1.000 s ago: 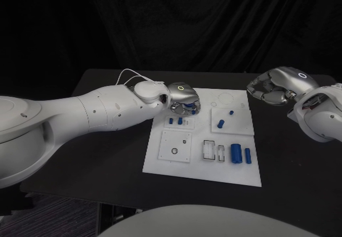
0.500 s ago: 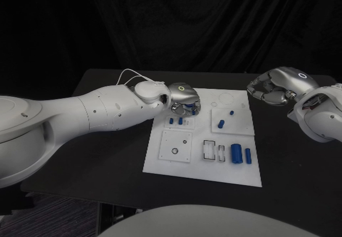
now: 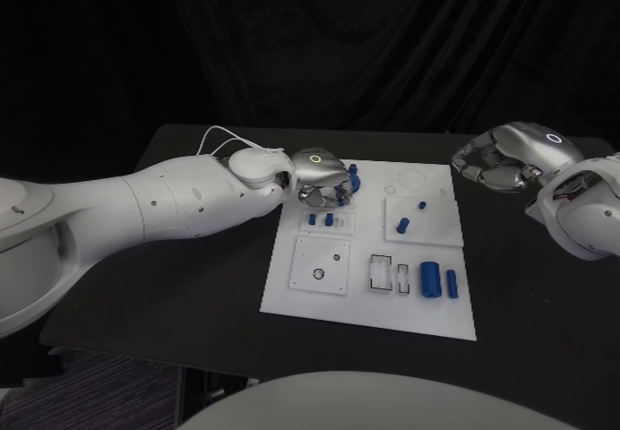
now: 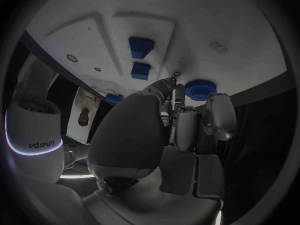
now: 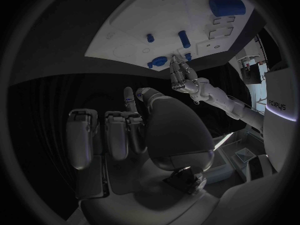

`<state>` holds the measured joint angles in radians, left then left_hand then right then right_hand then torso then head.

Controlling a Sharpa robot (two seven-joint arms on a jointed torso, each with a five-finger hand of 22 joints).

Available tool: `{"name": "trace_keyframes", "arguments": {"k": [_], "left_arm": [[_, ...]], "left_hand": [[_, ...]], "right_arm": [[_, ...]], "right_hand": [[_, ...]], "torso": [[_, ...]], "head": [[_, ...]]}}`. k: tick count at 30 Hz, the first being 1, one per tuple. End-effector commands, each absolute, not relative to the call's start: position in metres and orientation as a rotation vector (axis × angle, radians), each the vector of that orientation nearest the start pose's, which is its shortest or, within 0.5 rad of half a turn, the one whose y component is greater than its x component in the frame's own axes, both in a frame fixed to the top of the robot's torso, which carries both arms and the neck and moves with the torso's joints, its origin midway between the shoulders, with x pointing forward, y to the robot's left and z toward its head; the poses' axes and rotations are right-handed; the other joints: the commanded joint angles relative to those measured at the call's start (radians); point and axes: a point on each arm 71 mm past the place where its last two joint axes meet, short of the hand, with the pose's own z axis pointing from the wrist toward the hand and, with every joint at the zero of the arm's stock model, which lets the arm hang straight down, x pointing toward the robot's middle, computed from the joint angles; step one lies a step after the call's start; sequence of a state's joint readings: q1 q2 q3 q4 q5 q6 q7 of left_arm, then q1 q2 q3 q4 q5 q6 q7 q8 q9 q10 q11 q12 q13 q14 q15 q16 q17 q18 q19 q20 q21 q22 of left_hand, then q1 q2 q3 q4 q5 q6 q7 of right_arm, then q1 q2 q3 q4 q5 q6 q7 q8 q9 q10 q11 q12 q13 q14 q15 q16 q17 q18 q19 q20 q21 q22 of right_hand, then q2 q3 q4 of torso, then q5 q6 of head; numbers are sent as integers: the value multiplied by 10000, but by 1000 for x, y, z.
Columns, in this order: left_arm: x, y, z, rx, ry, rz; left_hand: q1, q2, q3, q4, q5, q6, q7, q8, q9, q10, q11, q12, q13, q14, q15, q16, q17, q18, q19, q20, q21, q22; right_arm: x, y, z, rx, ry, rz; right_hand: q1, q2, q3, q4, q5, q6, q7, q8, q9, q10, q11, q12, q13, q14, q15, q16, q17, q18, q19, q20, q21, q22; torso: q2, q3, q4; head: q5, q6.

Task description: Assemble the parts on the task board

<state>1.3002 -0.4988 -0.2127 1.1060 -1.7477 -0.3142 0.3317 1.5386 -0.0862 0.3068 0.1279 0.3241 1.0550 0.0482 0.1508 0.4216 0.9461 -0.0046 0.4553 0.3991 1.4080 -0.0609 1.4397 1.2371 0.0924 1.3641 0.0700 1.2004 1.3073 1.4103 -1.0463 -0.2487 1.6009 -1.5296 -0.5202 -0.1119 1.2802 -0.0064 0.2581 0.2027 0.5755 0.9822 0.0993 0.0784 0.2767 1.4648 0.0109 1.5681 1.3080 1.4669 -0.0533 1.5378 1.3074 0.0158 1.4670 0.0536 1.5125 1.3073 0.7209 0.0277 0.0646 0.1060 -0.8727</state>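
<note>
Blue, round and ridged, the gear (image 4: pixel 200 89) looks rigid, light plastic, best pinched across its rim. The left hand (image 3: pixel 323 176) pinches a small blue part beside it above the task board (image 3: pixel 368 309) far edge. The right hand (image 3: pixel 497 161) hovers curled, holding nothing, beside the board over the counter (image 3: pixel 193 269).

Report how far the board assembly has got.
Looks early. Done: two small blue blocks seem seated in a square plate. In hand: the left hand holds a small blue part beside the round blue gear at the white board's far edge. Left: two blue cylinders lie loose near the front; the right hand hovers curled, holding nothing.
</note>
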Motion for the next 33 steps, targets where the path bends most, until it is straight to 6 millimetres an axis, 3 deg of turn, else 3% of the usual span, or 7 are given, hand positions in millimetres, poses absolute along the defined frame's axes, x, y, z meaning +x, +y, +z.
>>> {"name": "trace_keyframes", "arguments": {"k": [1, 13, 33], "left_arm": [[524, 121, -206, 8876, 14611, -7156], [514, 141, -193, 8674, 14510, -7099], [511, 155, -191, 8494, 14684, -6933]], "left_hand": [[-65, 42, 18, -43, 53, 117, 33, 33, 27, 134, 23, -104, -39, 38, 19, 4, -25, -125, 68, -2, 47, 1579], [-172, 25, 37, -30, 26, 150, 46, 24, 49, 280, 38, -282, -142, 17, 33, -35, -101, -121, 56, 0, 18, 1570], [-235, -4, 123, -50, 9, 155, 58, -21, 62, 451, 55, -572, -324, 47, 45, -44, -107, -141, 109, 6, 101, 1595]], "right_arm": [[472, -284, -141, -1812, 14553, 4396], [472, -286, -142, -1780, 14612, 4337], [472, -288, -143, -1743, 14686, 4270]], "right_hand": [[-50, 11, 64, -21, 55, 61, -13, -24, -7, 1060, -42, 27, 2628, 846, -57, -50, 1683, 30, 714, -34, -59, 2385], [-54, 12, 67, -21, 53, 62, -12, -24, -7, 1060, -42, 27, 2628, 848, -57, -48, 1690, 30, 714, -34, -59, 2385], [-65, 11, 72, -19, 49, 62, -10, -25, -7, 1060, -42, 27, 2628, 843, -57, -58, 1665, 31, 712, -33, -61, 2384]], "torso": [[-17, 4, 19], [16, 4, -6], [25, 2, -8]], "head": [[0, 1], [57, 1], [45, 1]]}}
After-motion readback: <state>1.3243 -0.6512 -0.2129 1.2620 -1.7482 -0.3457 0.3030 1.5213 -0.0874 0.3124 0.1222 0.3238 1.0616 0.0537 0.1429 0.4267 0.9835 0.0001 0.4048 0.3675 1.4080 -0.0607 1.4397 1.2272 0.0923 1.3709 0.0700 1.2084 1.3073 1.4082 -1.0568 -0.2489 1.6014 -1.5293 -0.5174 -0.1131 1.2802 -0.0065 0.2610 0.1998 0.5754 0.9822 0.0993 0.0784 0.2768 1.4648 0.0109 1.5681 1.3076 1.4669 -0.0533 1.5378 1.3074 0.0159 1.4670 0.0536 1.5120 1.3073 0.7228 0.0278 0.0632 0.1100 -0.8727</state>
